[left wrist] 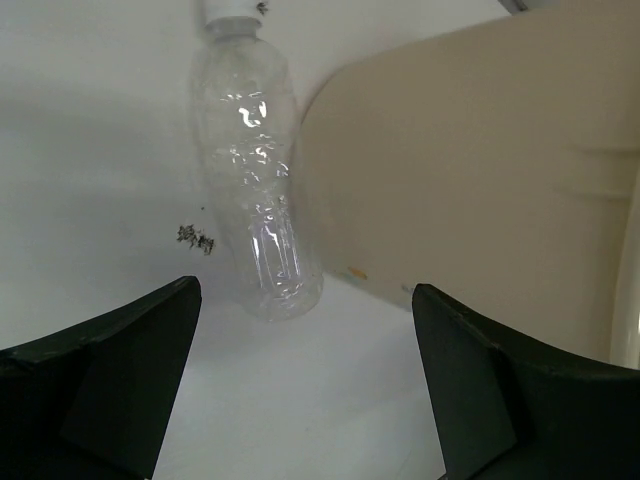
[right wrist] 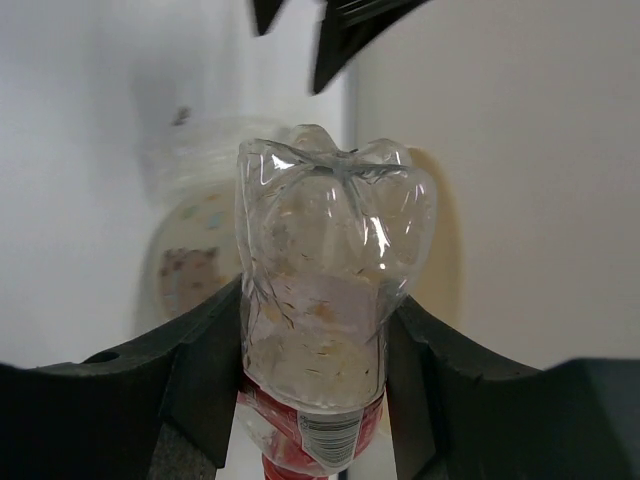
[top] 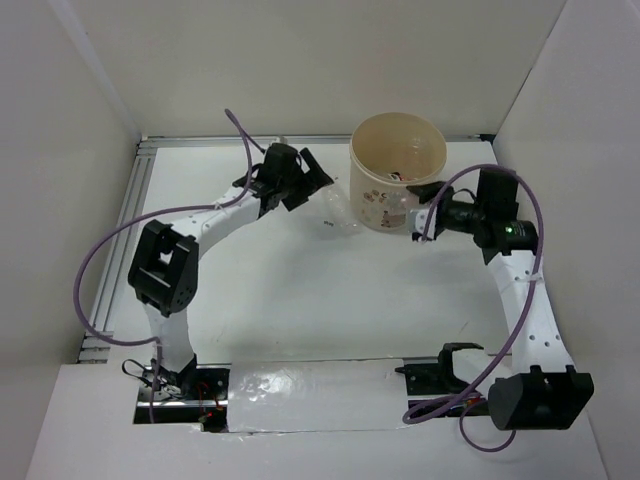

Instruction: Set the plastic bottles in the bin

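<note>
Top external view gives you the bin (top: 397, 165) standing upright at about 1 o'clock from the middle of the table (top: 300, 300). Its mouth is open to the camera, and something small with red and white lies on its floor, too small to name. Your left gripper (top: 310, 185) sits at the bin's 9 o'clock, apart from the wall, spread wide and holding nothing. A clear bottle (top: 330, 215) lies on its side on the table at the bin's 8 o'clock, just beside the wall and at 5 o'clock from that gripper. From the left wrist you see this bottle lengthwise, with no label, its white cap at 12 o'clock and its base towards you. It is offset to 11 o'clock of the gap between the two dark jaws and touches neither. The bin's beige wall fills the frame at 2 o'clock, and a small dark mark (left wrist: 195, 238) sits on the table at the bottle's 9 o'clock. Your right gripper (top: 425, 222) is at the bin's 5 o'clock, close against the outer wall. The right wrist shows it pinching a red-label bottle (right wrist: 335, 230) between both jaws, which press on the body just above the label. The ridged base points away from the camera, with the printed bin blurred behind it at 9 o'clock.
</note>
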Robot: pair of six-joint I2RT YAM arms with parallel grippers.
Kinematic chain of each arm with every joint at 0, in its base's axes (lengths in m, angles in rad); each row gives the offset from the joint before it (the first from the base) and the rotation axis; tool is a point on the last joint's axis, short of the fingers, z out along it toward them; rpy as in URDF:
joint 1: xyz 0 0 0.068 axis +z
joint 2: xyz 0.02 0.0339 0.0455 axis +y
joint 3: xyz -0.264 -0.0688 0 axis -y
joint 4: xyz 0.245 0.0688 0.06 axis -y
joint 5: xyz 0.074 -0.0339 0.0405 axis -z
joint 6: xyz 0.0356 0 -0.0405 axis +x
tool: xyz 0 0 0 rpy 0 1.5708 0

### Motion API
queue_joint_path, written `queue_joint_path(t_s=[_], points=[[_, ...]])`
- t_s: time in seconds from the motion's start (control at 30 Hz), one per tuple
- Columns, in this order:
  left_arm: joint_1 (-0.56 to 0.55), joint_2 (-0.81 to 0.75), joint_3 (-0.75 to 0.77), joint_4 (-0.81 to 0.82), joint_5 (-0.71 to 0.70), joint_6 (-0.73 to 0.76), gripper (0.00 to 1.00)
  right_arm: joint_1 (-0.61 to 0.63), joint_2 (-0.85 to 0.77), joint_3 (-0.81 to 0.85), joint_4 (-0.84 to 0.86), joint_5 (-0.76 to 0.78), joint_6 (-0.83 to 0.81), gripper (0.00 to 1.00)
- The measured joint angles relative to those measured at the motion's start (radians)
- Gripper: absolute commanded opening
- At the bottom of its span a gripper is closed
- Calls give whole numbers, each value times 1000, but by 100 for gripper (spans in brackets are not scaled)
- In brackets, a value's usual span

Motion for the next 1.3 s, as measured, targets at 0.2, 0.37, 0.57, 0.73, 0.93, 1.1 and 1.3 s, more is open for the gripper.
queue_joint_path(t_s=[0.2,0.37,0.57,0.73,0.93,1.1,1.3], points=[[29,201,269,-92,15,-39,100,63,84,201,333,57,454,36],[30,343,437,-187,2,-35,100,97,333,465,450,129,706,60],[29,428,502,-269,-30,-8,100,109,591,634,391,154,863,100],[29,472,537,-294,-47,19,100,110,585,571,336,155,944,100],[24,535,595,-298,-43,37,100,97,394,383,337,149,999,100],[4,561,597,-291,-29,43,94,60,274,294,345,141,1046,100],[-10,538,512,-219,-18,46,36,-4,278,283,334,142,1181,100]])
